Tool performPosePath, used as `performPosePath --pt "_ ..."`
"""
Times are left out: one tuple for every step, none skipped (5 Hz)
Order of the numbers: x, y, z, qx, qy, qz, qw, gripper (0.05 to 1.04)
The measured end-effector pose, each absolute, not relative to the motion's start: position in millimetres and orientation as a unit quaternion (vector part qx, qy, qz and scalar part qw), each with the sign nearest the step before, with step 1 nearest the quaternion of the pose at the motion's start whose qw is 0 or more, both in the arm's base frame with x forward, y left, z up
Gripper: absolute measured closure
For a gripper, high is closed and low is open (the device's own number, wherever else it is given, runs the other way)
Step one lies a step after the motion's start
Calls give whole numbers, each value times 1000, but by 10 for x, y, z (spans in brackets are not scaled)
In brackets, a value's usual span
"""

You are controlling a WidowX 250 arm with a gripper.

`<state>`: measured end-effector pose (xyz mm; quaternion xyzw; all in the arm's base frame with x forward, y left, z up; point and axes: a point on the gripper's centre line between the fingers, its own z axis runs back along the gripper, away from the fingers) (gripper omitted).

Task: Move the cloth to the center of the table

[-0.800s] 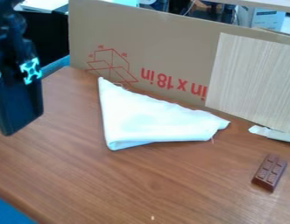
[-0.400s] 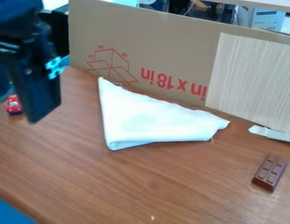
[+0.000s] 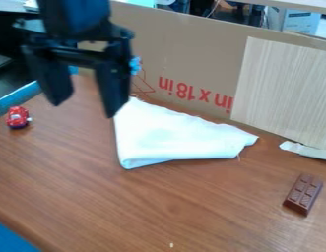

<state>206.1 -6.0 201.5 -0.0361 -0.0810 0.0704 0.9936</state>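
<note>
tool (image 3: 84,104): fingers spread, seemingly above desk (image 3: 191,211), upper left | white cloth (image 3: 172,136): folded on desk, mid-view, near cardboard panel (image 3: 198,54) | red toy car (image 3: 17,118): left | brown segmented bar (image 3: 303,194): lower right

- Spread across most of the frame as a brown wood-grain table (image 3: 165,211).
- Walled at the back by a tan cardboard sheet (image 3: 185,47) with red print.
- Overlaid at right by a pale, finely striped panel (image 3: 283,88).
- Edged at left by a blue strip (image 3: 21,95), beside darkness.
- Backed at upper right by a white box (image 3: 301,20), beneath a pale ledge (image 3: 283,4).
</note>
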Motion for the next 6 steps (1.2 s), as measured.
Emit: performPosePath --pt "2335 -116 1921 -36 -91 73 993 84" --pt "2603 -188 1901 -49 -109 71 990 83" --pt "2917 -209 1850 -71 -118 54 989 83" --pt "3247 -122 1663 -56 -135 55 988 83" --pt "3558 50 1388 -42 -133 73 988 83" --pt "3864 203 1039 -23 -134 87 987 83"
